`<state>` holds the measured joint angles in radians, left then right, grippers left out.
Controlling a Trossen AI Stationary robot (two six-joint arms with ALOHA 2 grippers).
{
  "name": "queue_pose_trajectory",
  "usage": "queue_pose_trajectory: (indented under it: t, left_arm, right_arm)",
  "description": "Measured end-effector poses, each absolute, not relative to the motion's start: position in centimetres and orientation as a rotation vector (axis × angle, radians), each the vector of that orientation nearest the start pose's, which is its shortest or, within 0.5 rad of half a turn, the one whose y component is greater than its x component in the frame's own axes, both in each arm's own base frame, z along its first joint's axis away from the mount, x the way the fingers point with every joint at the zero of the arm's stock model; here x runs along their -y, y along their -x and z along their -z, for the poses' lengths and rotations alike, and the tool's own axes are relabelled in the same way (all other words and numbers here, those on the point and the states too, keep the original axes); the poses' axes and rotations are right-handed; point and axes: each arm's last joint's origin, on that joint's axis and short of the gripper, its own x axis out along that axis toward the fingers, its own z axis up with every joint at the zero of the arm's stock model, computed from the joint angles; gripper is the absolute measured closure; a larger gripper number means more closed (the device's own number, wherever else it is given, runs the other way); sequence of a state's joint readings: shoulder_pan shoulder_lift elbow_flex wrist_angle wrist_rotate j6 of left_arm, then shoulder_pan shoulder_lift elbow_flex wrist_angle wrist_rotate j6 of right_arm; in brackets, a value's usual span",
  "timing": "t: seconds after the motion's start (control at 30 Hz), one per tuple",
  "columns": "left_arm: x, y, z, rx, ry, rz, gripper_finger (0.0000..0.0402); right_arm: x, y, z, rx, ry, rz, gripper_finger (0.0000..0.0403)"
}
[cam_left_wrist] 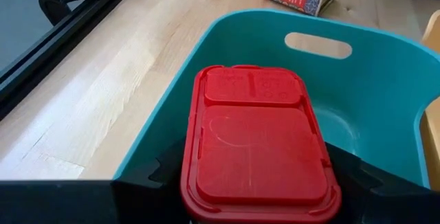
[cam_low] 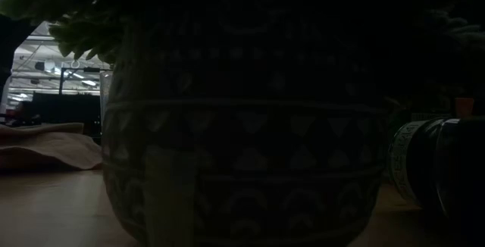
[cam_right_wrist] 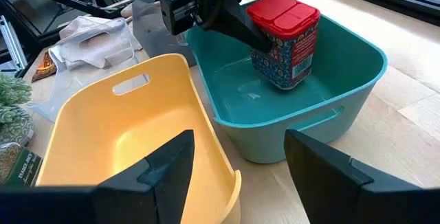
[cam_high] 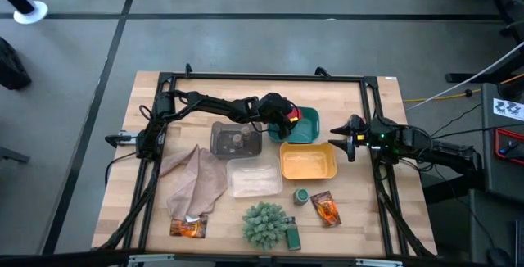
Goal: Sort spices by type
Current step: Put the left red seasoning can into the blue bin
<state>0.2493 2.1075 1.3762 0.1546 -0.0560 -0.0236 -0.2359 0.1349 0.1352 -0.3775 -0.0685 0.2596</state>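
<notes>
High view: wooden table; left pincer clamps red tub; right pincer apart.

The table is pale wood with a fine grain and a matt finish. The teal tray and yellow tray look like smooth moulded plastic with a soft sheen. The red tub has a glossy plastic lid and printed paper label. The cloth is limp, matt fabric. The orange sachet seems shiny foil, though small here.
</notes>
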Motion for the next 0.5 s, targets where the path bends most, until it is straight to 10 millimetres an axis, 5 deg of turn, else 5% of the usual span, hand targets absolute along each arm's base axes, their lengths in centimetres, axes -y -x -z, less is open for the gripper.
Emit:
queue_pose_trajectory:
  t: [0.5]
  left_arm:
    - [-11.45,-44.47,-15.99,-0.558,0.08,-0.304,0.019]
  right_arm:
    - [1.99,-9.11,-16.35,-0.35,-0.313,0.214,0.0175]
